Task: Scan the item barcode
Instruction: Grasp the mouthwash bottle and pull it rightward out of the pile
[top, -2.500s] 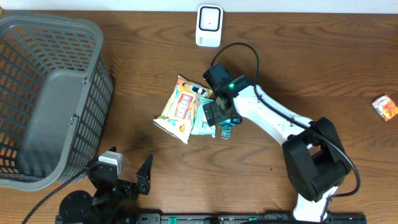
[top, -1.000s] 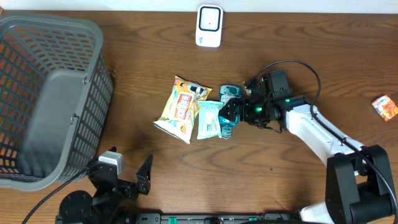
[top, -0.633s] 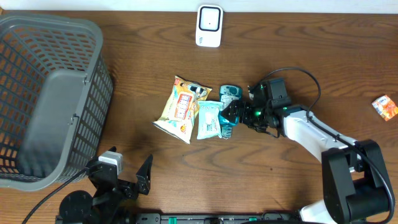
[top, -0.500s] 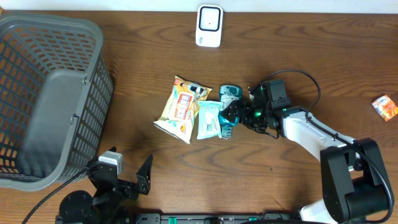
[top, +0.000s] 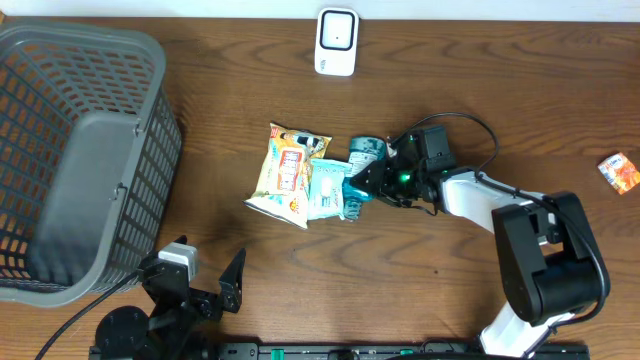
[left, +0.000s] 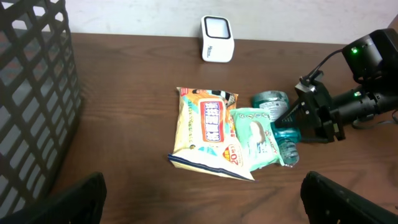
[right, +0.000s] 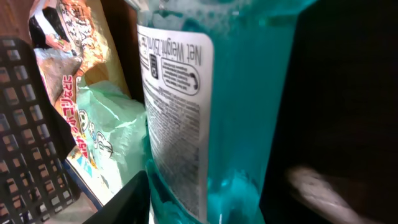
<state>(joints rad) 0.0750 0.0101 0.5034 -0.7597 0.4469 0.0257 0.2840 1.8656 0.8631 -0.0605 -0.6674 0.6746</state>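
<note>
Overhead, frame centre: teal bottle (top: 365, 150), judged rigid, slick, liquid-heavy; best taken across its body. Right fingers (right: 329, 124) straddle it, clamp cannot be told; left fingers (left: 81, 199) spread wide, empty

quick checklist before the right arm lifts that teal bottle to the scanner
1. Teal bottle sits inside the right gripper: ok.
2. Grip closed firmly on it: cannot tell.
3. Bottle free of the wipes packet: not ok, it lies against it.
4. Barcode found on the label: cannot tell, only text shows.
5. Table bare between bottle and scanner: ok.
6. Left gripper open, parked away: ok.
</note>
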